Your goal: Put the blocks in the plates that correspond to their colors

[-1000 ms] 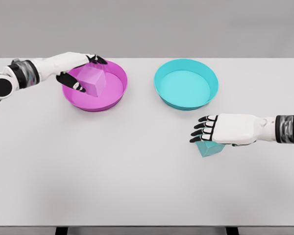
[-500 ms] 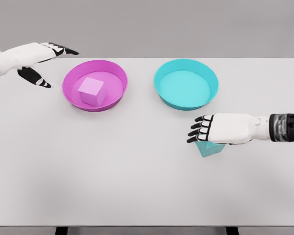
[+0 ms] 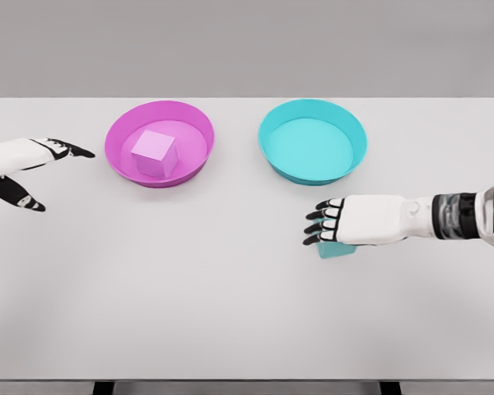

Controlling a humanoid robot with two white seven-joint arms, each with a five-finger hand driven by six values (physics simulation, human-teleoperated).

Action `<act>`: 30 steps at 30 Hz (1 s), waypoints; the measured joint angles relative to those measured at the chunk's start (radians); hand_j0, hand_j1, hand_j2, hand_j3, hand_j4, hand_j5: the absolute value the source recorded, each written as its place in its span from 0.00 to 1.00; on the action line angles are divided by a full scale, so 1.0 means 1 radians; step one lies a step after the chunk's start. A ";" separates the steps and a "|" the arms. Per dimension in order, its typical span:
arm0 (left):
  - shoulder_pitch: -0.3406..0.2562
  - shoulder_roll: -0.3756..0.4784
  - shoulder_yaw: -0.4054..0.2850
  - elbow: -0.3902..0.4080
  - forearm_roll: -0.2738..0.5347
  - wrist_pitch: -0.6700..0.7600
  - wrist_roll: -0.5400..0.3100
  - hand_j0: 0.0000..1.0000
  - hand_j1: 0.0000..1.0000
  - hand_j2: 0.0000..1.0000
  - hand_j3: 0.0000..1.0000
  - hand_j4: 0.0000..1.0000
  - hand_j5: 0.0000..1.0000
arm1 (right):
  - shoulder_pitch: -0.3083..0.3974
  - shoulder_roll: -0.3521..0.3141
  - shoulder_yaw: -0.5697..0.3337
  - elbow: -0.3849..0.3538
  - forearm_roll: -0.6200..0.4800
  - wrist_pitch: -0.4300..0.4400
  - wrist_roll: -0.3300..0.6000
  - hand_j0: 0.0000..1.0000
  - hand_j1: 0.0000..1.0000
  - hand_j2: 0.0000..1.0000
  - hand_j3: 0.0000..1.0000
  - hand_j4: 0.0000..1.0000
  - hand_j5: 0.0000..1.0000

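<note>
Right hand [image 3: 358, 220] palm-down directly over teal block [image 3: 336, 249], fingers extended leftward and only slightly curled; grip on block not discernible. Left hand [image 3: 20, 164] at left table [image 3: 230, 313] edge, thumb and fingers spread, holding nothing. Two hands, two blocks, two plates. Pink block [image 3: 154, 153] inside pink plate [image 3: 117, 144], well apart from both hands. Teal plate [image 3: 313, 140] just beyond right hand, without contents. Right forearm level, entering from right edge.
</note>
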 measured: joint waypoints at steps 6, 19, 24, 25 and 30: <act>0.000 -0.014 -0.001 0.042 0.003 -0.001 -0.001 1.00 1.00 1.00 1.00 1.00 1.00 | -0.002 0.010 0.002 0.010 0.003 0.002 0.000 0.91 0.91 0.91 0.91 0.91 0.91; 0.020 -0.030 0.000 0.085 0.008 -0.001 -0.001 1.00 1.00 1.00 1.00 1.00 1.00 | -0.012 0.006 -0.005 0.012 0.007 0.000 0.002 0.76 0.76 0.76 0.76 0.76 0.76; 0.023 -0.035 0.003 0.097 0.010 -0.001 -0.001 1.00 1.00 1.00 1.00 1.00 1.00 | -0.015 0.005 -0.007 0.012 0.007 0.000 0.002 0.70 0.70 0.70 0.70 0.70 0.70; 0.028 -0.036 0.003 0.098 0.010 -0.001 -0.001 1.00 1.00 1.00 1.00 1.00 1.00 | -0.015 0.005 -0.007 0.012 0.007 0.000 0.002 0.69 0.69 0.69 0.69 0.69 0.69; 0.028 -0.038 0.005 0.102 0.010 -0.001 -0.001 1.00 1.00 1.00 1.00 1.00 1.00 | -0.018 0.004 -0.014 0.013 0.009 -0.001 0.004 0.66 0.66 0.66 0.66 0.66 0.66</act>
